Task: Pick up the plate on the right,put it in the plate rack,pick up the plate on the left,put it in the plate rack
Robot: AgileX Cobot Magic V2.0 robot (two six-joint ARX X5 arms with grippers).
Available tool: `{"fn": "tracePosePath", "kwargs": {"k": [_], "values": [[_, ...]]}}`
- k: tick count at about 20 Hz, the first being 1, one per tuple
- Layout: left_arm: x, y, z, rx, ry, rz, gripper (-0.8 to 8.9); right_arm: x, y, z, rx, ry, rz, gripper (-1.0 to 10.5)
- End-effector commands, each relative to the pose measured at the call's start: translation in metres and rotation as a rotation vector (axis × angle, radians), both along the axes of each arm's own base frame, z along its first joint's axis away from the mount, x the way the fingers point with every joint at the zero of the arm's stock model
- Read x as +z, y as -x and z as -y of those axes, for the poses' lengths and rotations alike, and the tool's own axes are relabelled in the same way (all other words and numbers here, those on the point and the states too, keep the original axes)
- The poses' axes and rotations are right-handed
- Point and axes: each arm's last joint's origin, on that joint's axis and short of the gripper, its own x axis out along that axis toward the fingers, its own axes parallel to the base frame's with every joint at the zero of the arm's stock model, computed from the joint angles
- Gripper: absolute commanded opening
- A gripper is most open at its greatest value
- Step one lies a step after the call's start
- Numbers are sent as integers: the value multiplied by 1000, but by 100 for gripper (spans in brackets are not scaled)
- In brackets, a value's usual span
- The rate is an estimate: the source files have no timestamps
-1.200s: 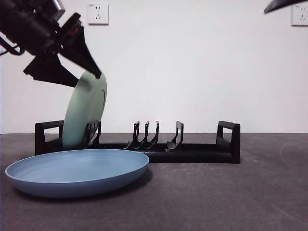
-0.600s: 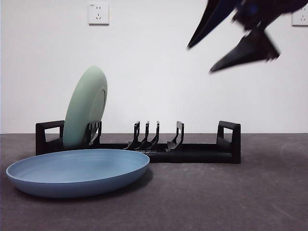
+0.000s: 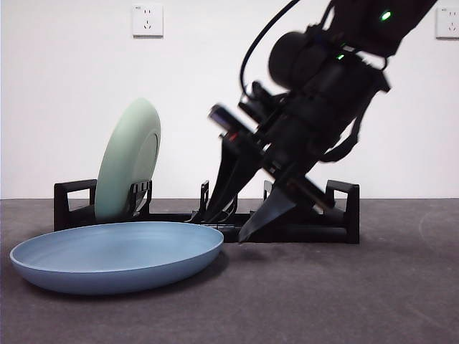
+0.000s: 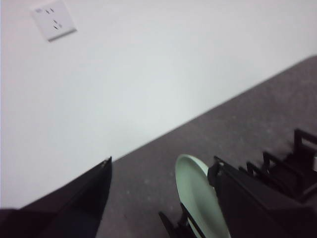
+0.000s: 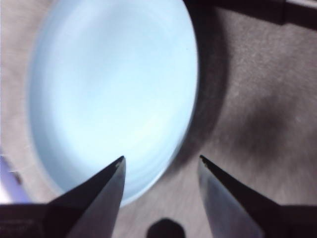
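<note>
Your right gripper (image 3: 231, 228) hangs low with jaws half open and empty, the blue plate (image 3: 118, 254) flat on the table just ahead of its tips. Your left gripper (image 4: 163, 171), also open and empty, sits above the green plate (image 3: 129, 161), which stands upright in the end slot of the plate rack (image 3: 341, 208).

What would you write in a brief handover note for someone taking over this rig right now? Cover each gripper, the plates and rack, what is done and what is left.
Right gripper: open, empty, low over the table just beside the blue plate, jaws aimed at its rim.
Left gripper: open, empty, pulled back above the rack's end.
Green plate: standing on edge in the end slot of the black plate rack, leaning slightly.
Blue plate: lying flat on the table in front of the rack.
Done: one plate racked.
Left: grip the blue plate, lift it, stand it in a free slot.
</note>
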Motion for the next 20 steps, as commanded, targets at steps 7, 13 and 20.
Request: {"fn": "tracePosePath", "kwargs": {"k": [7, 13, 20], "values": [[-4, -2, 2, -5, -36, -37, 339, -21, -11, -16, -13, 26, -43, 149], [-8, -5, 3, 8, -55, -69, 339, -27, -10, -19, -34, 68, -39, -12], [-23, -13, 21, -186, -129, -203, 339, 18, 3, -8, -60, 70, 7, -12]]}}
